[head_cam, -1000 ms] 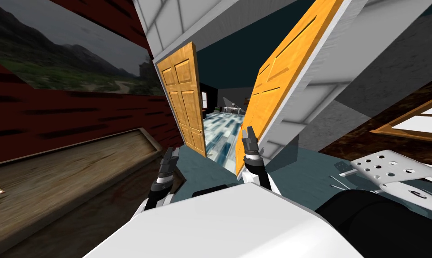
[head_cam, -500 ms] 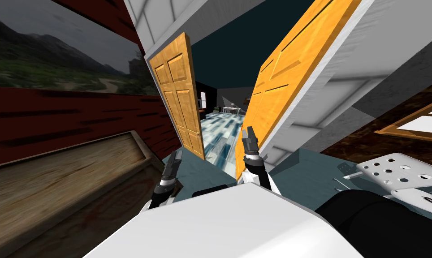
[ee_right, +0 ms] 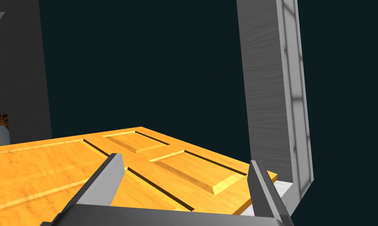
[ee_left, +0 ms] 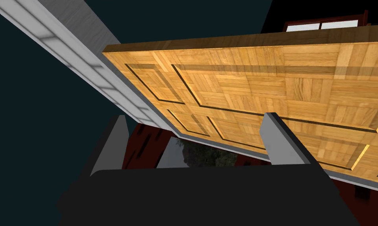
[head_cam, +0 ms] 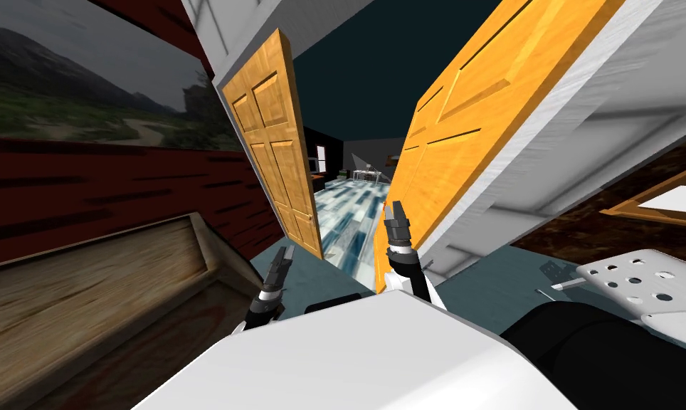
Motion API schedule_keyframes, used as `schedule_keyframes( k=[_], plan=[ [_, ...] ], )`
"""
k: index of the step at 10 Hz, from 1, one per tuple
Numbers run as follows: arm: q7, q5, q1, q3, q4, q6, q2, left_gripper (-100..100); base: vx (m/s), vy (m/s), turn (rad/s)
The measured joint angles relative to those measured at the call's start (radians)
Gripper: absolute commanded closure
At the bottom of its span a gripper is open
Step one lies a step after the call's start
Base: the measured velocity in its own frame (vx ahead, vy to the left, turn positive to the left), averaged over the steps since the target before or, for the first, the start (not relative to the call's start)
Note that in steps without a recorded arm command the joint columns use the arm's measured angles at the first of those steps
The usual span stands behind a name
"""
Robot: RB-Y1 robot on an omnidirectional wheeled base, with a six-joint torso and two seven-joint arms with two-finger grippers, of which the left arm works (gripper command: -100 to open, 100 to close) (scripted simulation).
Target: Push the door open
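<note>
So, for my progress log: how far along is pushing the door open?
Done: the left door leaf and right door leaf both stand swung apart, blue tiled floor showing between. In hand: the open right claw lies along the right door leaf; contact unclear. The left claw is open too. Left: probably widening the gap.

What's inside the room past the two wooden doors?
A blue and white tiled floor, a pale table at the far end and a lit window. The left door and right door cover the room's sides.

Head looks roughly forward; wrists closely face doors point(head_cam: 274, 142).
</note>
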State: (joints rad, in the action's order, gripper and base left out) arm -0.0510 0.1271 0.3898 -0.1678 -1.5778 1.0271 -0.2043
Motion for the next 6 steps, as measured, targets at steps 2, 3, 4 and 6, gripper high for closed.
schedule_keyframes(
  k=[2,3,4,6],
  plan=[
    [-0.015,0.004,0.001,-0.012,0.032,0.024,-0.015,-100,0.169,-0.052,-0.018],
    [-0.020,0.005,-0.005,-0.017,0.062,0.042,-0.020,-100,0.166,-0.055,-0.024],
    [-0.025,0.007,-0.012,-0.024,0.094,0.061,-0.025,-100,0.175,-0.050,-0.022],
    [-0.039,0.012,-0.016,-0.037,0.141,0.093,-0.038,-100,0.155,-0.047,-0.017]
  ],
)
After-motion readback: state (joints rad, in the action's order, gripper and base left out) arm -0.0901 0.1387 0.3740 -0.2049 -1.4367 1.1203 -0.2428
